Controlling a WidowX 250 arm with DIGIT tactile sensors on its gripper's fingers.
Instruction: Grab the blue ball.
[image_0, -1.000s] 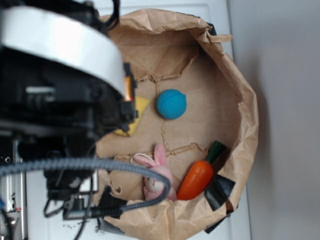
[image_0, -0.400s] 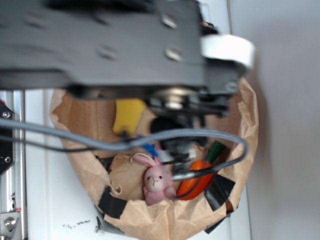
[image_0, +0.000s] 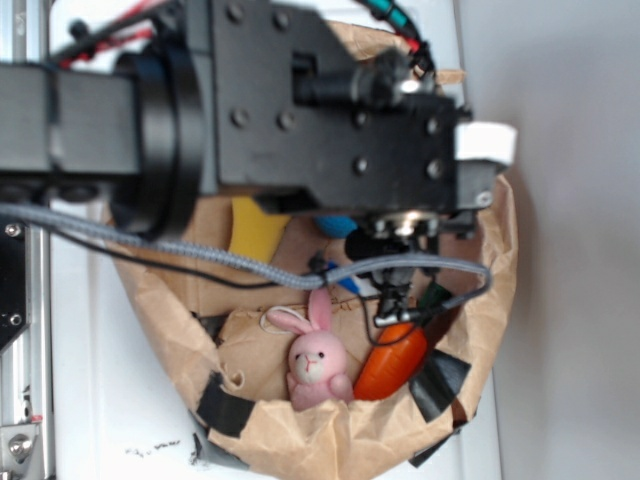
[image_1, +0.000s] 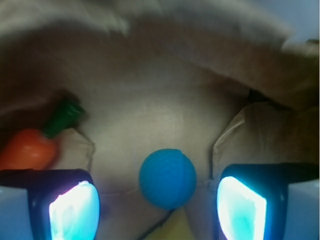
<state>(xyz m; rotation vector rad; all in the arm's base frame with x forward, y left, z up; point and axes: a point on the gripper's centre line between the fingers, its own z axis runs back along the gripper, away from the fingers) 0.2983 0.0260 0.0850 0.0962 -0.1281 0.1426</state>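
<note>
In the wrist view the hand stands wide, its two pads at the bottom corners of the frame with the blue ball and, below it, the tip of a yellow piece between them. The ball sits on the brown paper floor of the bag, roughly centred in the gap, a little closer to the right pad than the left, and touching neither.

The ball looks small, round and matte, with a slightly rough skin. I judge it light and probably a little soft, like a foam or knitted toy, so the pads should bite well on it and it should not break. The risk is that a round thing rolls: if one pad arrives first it may push the ball aside on the smooth paper. The best hold is across its widest part, both pads closing level on opposite sides, low enough to pass the middle rather than pinching the top and squeezing it out.

Farther off to the left lies the orange carrot with its green top, near the bag's wall and well apart from the ball.

From the outside view the arm covers most of the bag; only a sliver of the ball shows beneath it. Nearer the camera, the pink bunny and carrot rest against the near edge, and a yellow piece lies left of the ball.
</note>
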